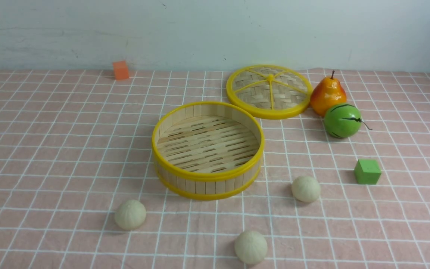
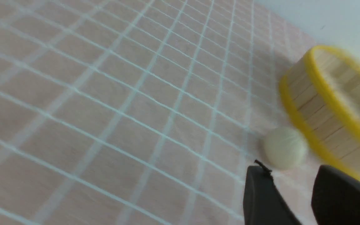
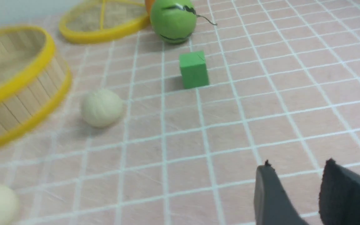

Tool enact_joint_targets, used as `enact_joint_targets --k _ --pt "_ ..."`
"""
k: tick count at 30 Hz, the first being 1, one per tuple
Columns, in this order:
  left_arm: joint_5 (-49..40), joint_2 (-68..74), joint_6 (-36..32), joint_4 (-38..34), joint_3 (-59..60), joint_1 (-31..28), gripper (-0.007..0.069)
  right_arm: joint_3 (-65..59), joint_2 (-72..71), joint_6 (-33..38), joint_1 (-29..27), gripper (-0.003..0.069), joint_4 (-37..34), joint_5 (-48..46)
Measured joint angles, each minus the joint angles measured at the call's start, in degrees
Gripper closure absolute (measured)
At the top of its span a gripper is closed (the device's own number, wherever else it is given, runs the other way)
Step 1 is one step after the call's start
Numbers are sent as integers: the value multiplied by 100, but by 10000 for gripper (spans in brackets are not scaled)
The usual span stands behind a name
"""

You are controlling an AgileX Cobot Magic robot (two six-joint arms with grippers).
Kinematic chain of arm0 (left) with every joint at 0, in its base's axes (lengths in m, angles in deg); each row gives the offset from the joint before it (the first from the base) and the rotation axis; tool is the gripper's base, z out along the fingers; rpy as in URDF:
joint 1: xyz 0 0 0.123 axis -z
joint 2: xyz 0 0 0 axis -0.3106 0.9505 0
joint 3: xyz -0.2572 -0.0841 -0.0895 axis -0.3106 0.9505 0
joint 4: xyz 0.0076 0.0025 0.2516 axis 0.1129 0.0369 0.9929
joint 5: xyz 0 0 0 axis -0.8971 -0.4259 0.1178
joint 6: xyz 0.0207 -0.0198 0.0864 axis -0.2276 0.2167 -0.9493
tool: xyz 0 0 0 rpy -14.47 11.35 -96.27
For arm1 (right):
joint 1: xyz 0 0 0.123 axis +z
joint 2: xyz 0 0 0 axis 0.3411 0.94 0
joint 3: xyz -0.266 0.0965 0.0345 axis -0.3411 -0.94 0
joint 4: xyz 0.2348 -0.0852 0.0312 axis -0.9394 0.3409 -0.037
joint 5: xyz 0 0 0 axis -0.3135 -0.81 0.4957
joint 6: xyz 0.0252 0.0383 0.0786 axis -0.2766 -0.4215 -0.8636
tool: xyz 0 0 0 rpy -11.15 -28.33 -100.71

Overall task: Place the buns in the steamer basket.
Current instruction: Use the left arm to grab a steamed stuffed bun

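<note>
Steamer basket (image 1: 207, 175) sits mid-counter, upright, slatted floor bare. All three buns lie outside it on the pink checked counter (image 1: 50, 149).

- Left bun (image 1: 130, 214): near-left of the basket, apart from its wall.
- Near bun (image 1: 251, 247): closest to you, near-right of the basket's near wall, well clear of it.
- Right bun (image 1: 306, 189): just right of the basket's near-right wall, not touching.

Behind the basket to the right, the woven lid (image 1: 270, 91) lies flat. Its near edge is close to the basket's far rim. A pear (image 1: 327, 95) stands right of the lid, and the green striped ball (image 1: 342, 120) sits just in front of the pear. A green cube (image 1: 367, 171) lies nearer, right of the right bun. An orange cube (image 1: 120, 70) sits far left by the wall.

You see neither arm in the front view.

Left gripper (image 2: 292, 170): jaws apart, nothing between them, above the counter. The left bun lies well ahead of their tips, beside the basket wall. The view is blurred.

Right gripper (image 3: 298, 165): jaws apart, holding nothing, over bare counter. The right bun and the green cube lie well ahead of it.
</note>
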Motion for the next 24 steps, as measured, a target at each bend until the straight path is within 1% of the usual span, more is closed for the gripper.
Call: enact_joint_targets --k 1,2,3,6,8,10,13,14,15,17,19,20,21,22,23,24 --pt "9 0 91 -235 0 0 387 0 0 -104 0 420 -93 7" --pt "41 0 462 -596 0 0 387 0 0 -264 0 420 -477 33" --pt "77 0 1123 -1501 0 0 387 0 0 -697 0 420 -1170 90" --pt "84 0 1726 -2462 0 0 387 0 0 -1259 0 420 -2437 116" --pt "84 0 1817 -2625 0 0 387 0 0 -1384 0 420 -2865 131" --pt "66 0 1841 -2674 0 0 387 0 0 -1396 0 420 -3061 162" --pt "-100 0 1867 -2686 0 0 387 0 0 -1328 0 420 -3157 188" --pt "-298 0 1858 -2686 0 0 387 0 0 -1267 0 420 -3177 209" --pt "-354 0 1803 -2686 0 0 387 0 0 -1260 0 420 -3177 214" --pt "-528 0 1434 -2686 -36 0 387 0 0 -1205 0 420 -3182 221" --pt "-720 0 633 -2686 -281 0 387 0 0 -1020 0 420 -3181 226" --pt "-732 0 633 -2681 -281 0 387 0 0 -999 0 420 -3183 226" --pt "-868 0 -228 -2681 -652 0 389 0 0 -809 0 420 -3195 219" --pt "-902 0 -309 -2681 -694 0 391 0 0 -786 0 420 -3195 219" --pt "-1091 18 -802 -2658 -983 0 404 42 0 -576 0 422 -3195 193" --pt "-1120 28 -920 -2657 -1066 0 410 42 0 -544 0 423 -3195 193"
